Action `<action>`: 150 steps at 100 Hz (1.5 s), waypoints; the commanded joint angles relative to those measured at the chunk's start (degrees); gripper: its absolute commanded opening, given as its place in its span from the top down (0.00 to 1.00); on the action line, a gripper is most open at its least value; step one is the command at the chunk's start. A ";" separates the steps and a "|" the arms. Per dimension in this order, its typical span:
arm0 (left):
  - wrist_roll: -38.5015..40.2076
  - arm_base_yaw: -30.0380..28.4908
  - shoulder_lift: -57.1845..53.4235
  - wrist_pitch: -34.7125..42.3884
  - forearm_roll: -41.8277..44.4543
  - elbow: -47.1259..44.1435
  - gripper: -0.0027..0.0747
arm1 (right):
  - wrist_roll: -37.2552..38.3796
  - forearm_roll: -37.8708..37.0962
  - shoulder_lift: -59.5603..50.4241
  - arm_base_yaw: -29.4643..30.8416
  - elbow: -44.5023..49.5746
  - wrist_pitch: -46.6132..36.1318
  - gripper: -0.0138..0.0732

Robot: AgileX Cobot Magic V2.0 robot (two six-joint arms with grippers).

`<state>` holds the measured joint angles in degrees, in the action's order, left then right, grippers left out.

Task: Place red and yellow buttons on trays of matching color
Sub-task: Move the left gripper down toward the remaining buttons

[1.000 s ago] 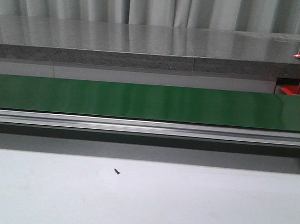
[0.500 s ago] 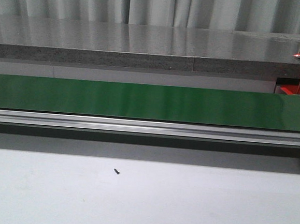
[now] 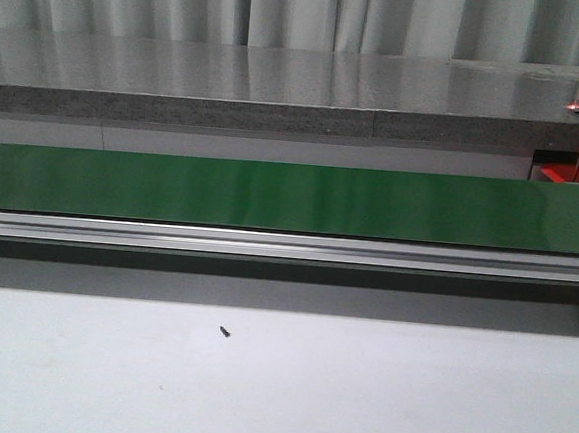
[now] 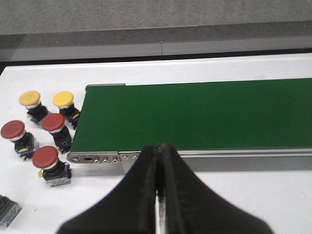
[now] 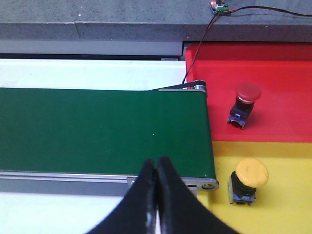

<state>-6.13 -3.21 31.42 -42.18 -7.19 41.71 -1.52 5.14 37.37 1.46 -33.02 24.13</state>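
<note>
- We see the left claw pressed fully together with nothing between its fingers, poised just off the near edge of the green belt.
- Beside that belt end on the white bench we count six waiting buttons: two yellow ones, three red ones and one only partly in view, all upright and clustered close.
- We find the right claw likewise clamped together and empty, near the belt's other end.
- Past that end, a red button stands upright on the red tray.
- A yellow button rests on the yellow tray.
- From the front view, only the bare belt shows.
</note>
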 commanded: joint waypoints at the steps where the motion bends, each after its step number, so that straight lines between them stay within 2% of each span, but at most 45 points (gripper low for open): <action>1: 7.56 0.34 2.24 4.76 5.33 1.99 0.99 | -0.44 -0.54 -0.18 -0.02 -1.58 -4.25 0.92; 30: 19.15 0.34 11.41 4.53 18.55 4.77 0.99 | -0.44 -0.54 -0.18 -0.02 -1.58 -4.25 0.92; 59: 19.84 0.34 23.81 6.71 19.03 11.09 0.98 | -0.44 -0.54 -0.18 -0.02 -1.58 -4.25 0.92; 69: 20.31 0.22 26.89 8.05 18.19 12.63 0.90 | -0.44 -0.54 -0.18 -0.02 -1.58 -4.25 0.92; 77: 20.31 -1.74 28.65 9.56 16.09 13.33 0.77 | -0.44 -0.54 -0.18 -0.02 -1.58 -4.25 0.92; 93: 20.20 -10.41 30.26 10.58 11.05 13.41 0.44 | -0.44 -0.54 -0.18 -0.02 -1.58 -4.25 0.92; 100: 18.77 -14.51 31.06 10.29 9.09 13.46 0.35 | -0.44 -0.54 -0.18 -0.02 -1.58 -4.25 0.92; 108: 16.07 -19.17 32.62 10.17 7.19 13.46 0.34 | -0.44 -0.54 -0.18 -0.02 -1.58 -4.25 0.92; 120: 15.95 -23.01 35.47 10.09 6.38 13.46 0.34 | -0.44 -0.54 -0.18 -0.02 -1.58 -4.25 0.92; 150: 7.41 -23.63 45.63 7.01 2.32 19.15 0.31 | -0.44 -0.54 -0.18 -0.02 -1.58 -4.25 0.92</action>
<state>3.74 -26.75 75.57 -36.19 -3.04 56.97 -1.52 5.14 37.37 1.46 -33.02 24.13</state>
